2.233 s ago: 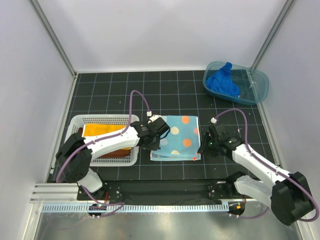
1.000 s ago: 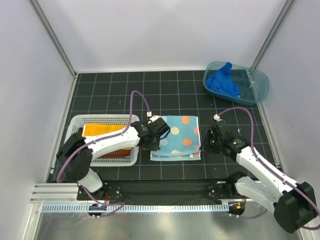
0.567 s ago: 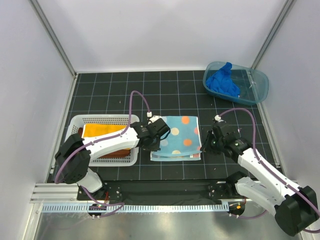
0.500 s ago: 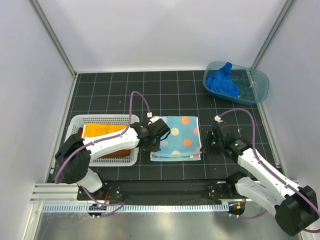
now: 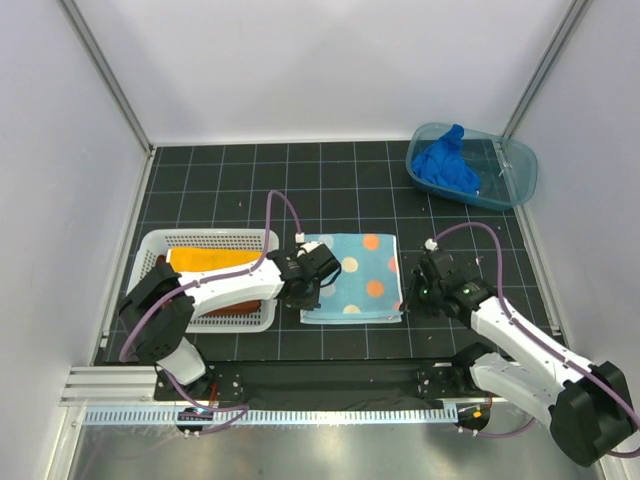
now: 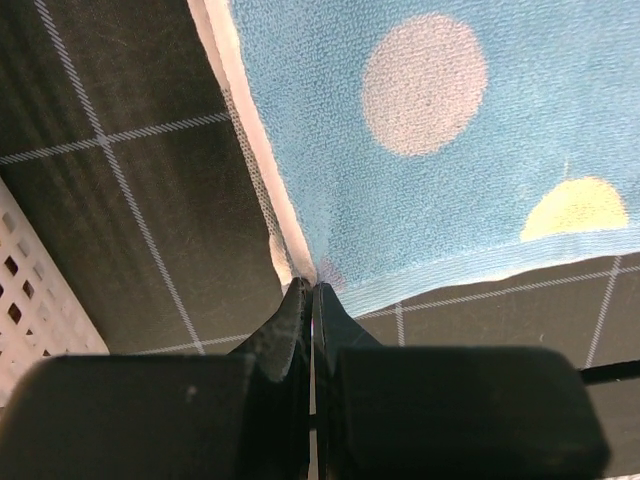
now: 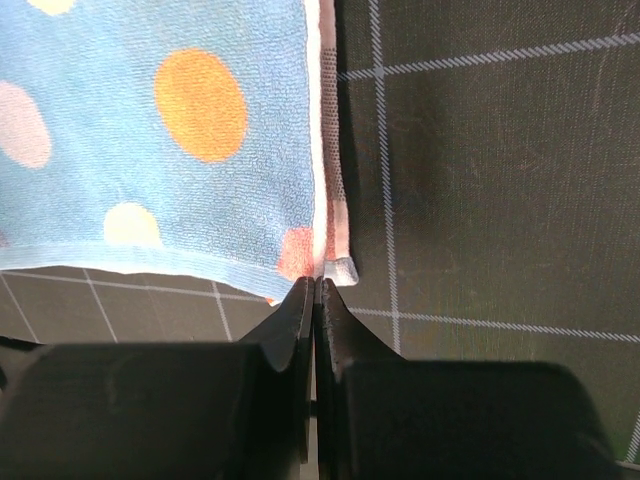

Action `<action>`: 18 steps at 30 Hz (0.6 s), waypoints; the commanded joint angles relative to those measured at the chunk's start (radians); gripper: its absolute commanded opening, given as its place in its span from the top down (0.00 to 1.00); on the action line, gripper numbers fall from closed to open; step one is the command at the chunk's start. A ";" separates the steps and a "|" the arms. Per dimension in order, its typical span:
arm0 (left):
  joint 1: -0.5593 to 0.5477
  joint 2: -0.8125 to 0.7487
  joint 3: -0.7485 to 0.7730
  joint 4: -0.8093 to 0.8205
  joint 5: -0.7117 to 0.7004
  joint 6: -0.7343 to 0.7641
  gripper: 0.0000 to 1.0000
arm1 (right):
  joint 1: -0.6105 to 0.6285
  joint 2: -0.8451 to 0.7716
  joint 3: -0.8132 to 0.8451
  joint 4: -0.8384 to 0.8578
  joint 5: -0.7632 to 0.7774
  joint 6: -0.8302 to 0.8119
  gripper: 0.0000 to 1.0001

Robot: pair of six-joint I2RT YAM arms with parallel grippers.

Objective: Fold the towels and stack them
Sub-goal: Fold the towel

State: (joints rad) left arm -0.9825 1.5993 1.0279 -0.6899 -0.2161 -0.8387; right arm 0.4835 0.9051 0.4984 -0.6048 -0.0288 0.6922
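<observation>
Hands both pinched closed: my left hand [image 6: 310,290] on the near-left corner of the spotted towel [image 5: 352,279], my right hand [image 7: 314,282] on its near-right corner. Towel lies folded flat on the worktop [image 5: 330,190], just right of the white basket [image 5: 150,250]. Royal blue towel [image 5: 445,162] sits crumpled in the far-right tub [image 5: 515,180].

The spotted towel [image 5: 352,278] is soft, fuzzy cloth, and the blue towel [image 5: 445,165] far right is soft cloth too, in a shiny, see-through plastic tub [image 5: 512,186]. The white basket [image 5: 200,235] on the left is hard plastic full of little holes. The table top [image 5: 230,180] is dull black with thin white lines, and the rail [image 5: 300,415] at its near edge is shiny metal.
</observation>
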 commanded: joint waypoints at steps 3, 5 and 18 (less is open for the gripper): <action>-0.005 0.019 -0.032 0.052 0.015 -0.017 0.98 | 0.010 0.054 -0.034 0.071 -0.010 0.020 0.99; -0.005 0.033 -0.043 0.059 0.018 -0.022 0.95 | 0.012 0.070 -0.049 0.092 -0.008 0.026 0.99; -0.007 -0.031 0.082 -0.049 -0.044 0.023 0.60 | 0.012 -0.008 0.117 -0.030 0.093 -0.002 0.62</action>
State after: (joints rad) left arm -0.9829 1.6367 1.0203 -0.6952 -0.2096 -0.8429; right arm 0.4900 0.9379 0.5068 -0.6071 0.0036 0.7086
